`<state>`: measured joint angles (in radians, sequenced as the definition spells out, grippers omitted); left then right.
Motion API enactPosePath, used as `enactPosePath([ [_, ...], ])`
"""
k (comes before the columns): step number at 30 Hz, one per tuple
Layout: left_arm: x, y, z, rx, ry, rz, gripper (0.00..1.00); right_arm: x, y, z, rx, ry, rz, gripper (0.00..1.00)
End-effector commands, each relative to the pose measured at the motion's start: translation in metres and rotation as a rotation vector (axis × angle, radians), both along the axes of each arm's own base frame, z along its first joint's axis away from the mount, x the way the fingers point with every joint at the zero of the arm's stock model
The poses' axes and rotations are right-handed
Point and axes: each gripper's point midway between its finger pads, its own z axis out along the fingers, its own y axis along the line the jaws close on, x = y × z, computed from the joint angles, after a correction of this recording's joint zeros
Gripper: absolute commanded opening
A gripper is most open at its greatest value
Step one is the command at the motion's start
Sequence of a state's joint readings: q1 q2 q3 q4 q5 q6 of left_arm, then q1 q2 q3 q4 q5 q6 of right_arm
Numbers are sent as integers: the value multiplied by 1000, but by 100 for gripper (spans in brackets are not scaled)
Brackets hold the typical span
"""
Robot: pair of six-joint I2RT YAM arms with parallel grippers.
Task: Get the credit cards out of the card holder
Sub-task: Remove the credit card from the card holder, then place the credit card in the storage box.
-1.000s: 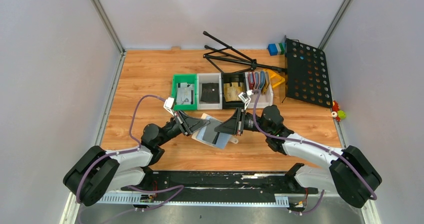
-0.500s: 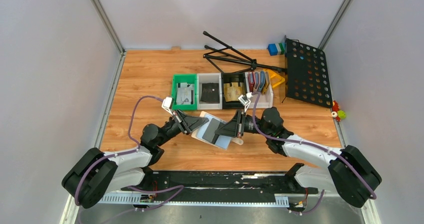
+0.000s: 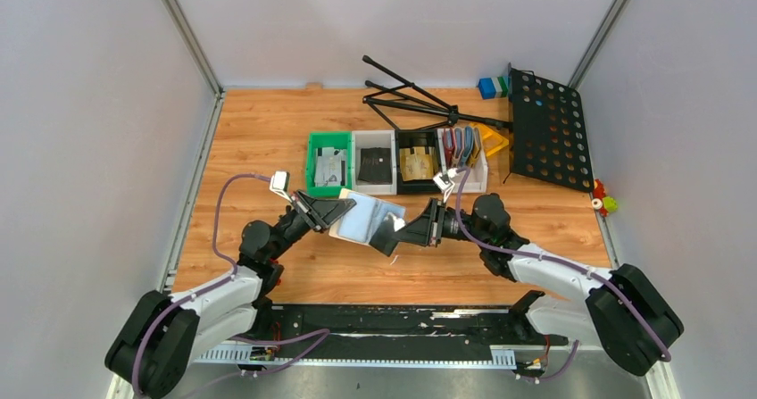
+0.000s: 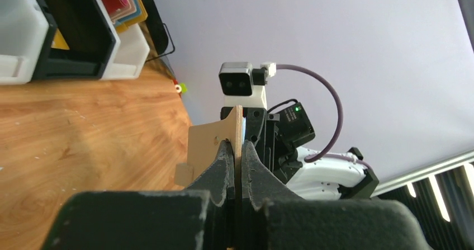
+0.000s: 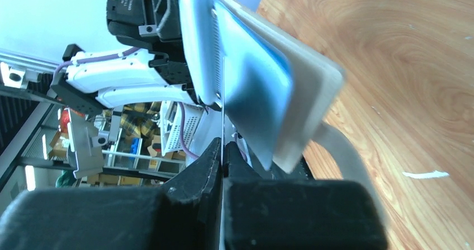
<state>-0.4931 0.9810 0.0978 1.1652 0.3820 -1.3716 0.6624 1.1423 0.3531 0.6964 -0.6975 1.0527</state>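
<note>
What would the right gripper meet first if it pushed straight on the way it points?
The card holder: the right gripper, shut on what looks like a dark credit card, points straight into it. Just behind is the left gripper, clamped on the holder's far edge.

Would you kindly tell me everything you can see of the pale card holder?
The card holder is a flat, pale grey-blue folding wallet with a tan outside and a small tab. It is open and tilted, held clear of the table. The left pincer is clamped on its left edge. The right pincer appears shut on a dark card in its right half.
</note>
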Motion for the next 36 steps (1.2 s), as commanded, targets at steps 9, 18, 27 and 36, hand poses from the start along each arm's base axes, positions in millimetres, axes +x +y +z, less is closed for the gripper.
enactPosePath([
  [9, 9, 26, -74, 408, 109, 107, 0, 62, -22, -4, -333, -116, -177, 0],
  [18, 12, 48, -110, 633, 127, 179, 0, 130, 2, -1, -515, -190, -174, 0],
  [27, 18, 62, -121, 751, 98, 231, 0, 204, 29, -17, -704, -279, -133, 0],
  [36, 19, 67, -134, 849, 109, 218, 0, 262, 36, -66, -914, -277, -125, 13],
])
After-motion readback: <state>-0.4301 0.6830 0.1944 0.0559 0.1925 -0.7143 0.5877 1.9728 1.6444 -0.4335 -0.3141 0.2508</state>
